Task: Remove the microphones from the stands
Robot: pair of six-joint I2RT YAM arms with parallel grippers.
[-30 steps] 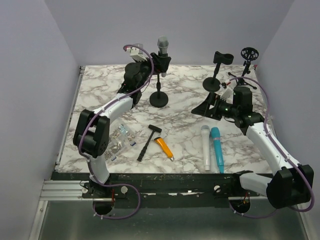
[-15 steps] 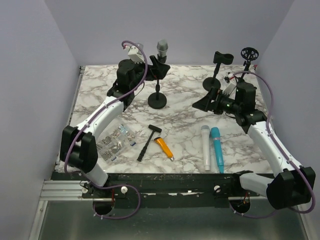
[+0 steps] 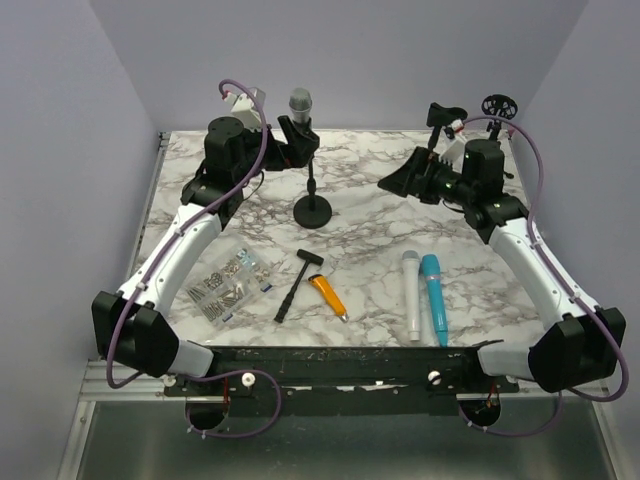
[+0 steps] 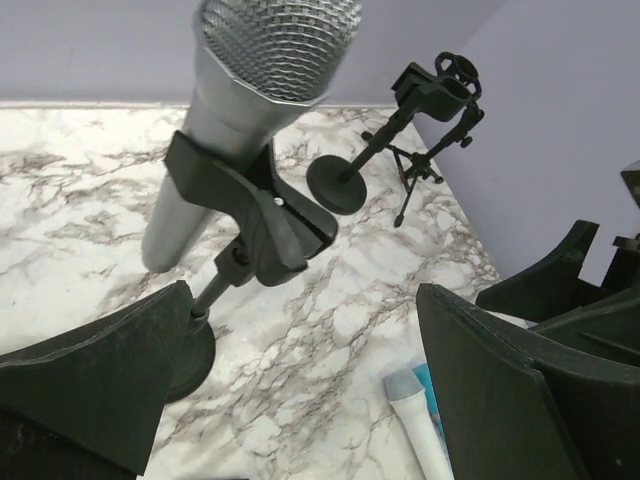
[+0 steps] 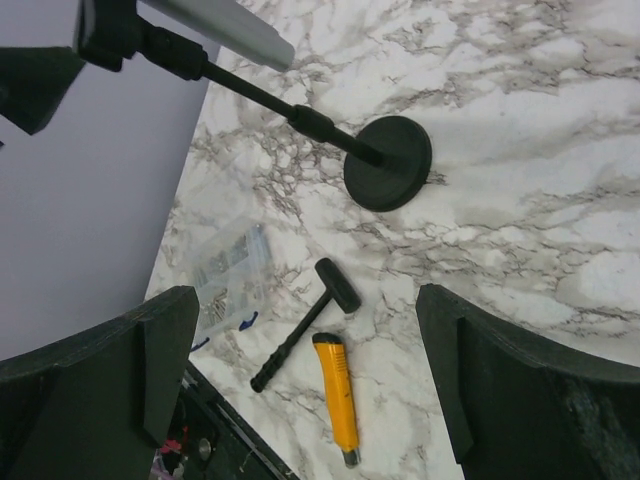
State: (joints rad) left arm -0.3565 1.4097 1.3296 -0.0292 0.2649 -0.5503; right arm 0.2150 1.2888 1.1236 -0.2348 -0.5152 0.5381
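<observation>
A grey microphone (image 3: 300, 101) with a mesh head sits in the black clip (image 3: 299, 133) of a stand with a round base (image 3: 313, 212) at the back centre. My left gripper (image 3: 283, 148) is open just left of the clip. In the left wrist view the microphone (image 4: 215, 130) and clip (image 4: 250, 212) stand ahead of and above the open gripper (image 4: 300, 400). My right gripper (image 3: 392, 183) is open and empty, held in the air right of the stand. The right wrist view shows the stand base (image 5: 390, 162) beyond the gripper (image 5: 305, 380).
A white microphone (image 3: 411, 295) and a teal one (image 3: 433, 297) lie at the front right. A black hammer (image 3: 297, 285), a yellow cutter (image 3: 328, 296) and a bag of screws (image 3: 228, 282) lie at the front. An empty stand (image 3: 440, 130) and a small tripod stand (image 3: 495, 115) stand at the back right.
My left arm has swung to the left, and the microphone head has shifted left with it. My right gripper has risen and moved toward the back.
</observation>
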